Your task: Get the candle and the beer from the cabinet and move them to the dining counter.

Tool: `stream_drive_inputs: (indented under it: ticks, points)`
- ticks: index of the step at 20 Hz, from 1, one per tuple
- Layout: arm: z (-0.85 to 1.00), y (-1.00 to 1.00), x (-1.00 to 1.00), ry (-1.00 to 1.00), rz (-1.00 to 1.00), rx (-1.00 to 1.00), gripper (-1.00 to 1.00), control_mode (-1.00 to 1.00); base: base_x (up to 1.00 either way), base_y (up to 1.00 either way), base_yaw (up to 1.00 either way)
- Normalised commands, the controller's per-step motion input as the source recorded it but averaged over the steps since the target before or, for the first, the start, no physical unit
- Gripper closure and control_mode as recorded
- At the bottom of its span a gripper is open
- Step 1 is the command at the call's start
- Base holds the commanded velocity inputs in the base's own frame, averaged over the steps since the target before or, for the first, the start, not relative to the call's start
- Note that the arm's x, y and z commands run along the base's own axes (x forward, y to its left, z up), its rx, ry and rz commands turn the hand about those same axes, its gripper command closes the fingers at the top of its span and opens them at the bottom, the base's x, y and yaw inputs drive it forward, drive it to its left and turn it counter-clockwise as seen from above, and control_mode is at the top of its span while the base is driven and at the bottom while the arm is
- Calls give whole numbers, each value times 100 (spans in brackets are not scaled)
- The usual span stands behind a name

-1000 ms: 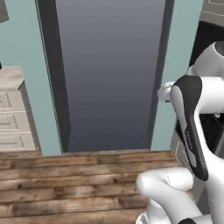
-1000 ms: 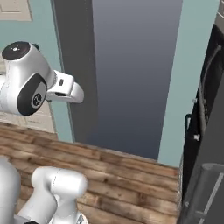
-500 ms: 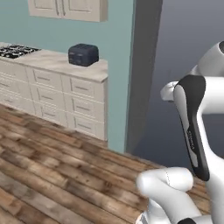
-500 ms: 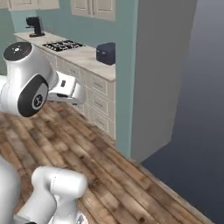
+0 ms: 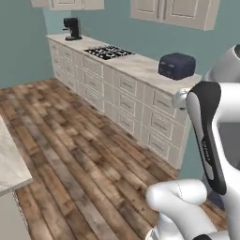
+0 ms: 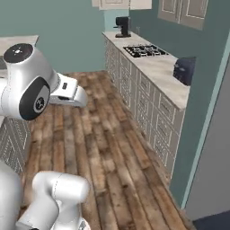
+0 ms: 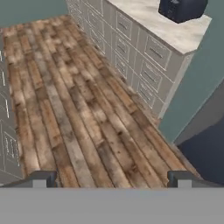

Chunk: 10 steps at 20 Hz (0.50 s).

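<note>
Gripper [image 7: 112, 177] spread wide and empty at the hand view's bottom edge — over plank floor [image 7: 74, 109], beige wall cabinet [image 5: 174, 11] in the upper right of the left base view, doors closed — dark toaster [image 5: 176, 65] below it.

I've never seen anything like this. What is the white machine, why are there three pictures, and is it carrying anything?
It is a computer-rendered kitchen with a white robot arm on a driving base. Two pictures come from cameras on the base, behind the arm to its left and right, so you see the same room from two sides. The third comes from a camera on the arm's hand, looking past its tool, whose two dark tips stand wide apart with nothing between them: it carries nothing.

Along the teal wall runs a worktop with drawers. On it stand a dark toaster, a gas hob and a black coffee machine. Above hang beige wall cabinets with closed doors. The floor is wooden planks.
</note>
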Motion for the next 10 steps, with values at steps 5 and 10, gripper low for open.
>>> stream_drive_inputs:
  ticks: [5, 10]
  points:
    - [0, 0, 0, 0, 0, 0, -100, 100, 100, 0, 63]
    - [0, 0, 0, 0, 0, 0, -100, 100, 100, -19, 50]
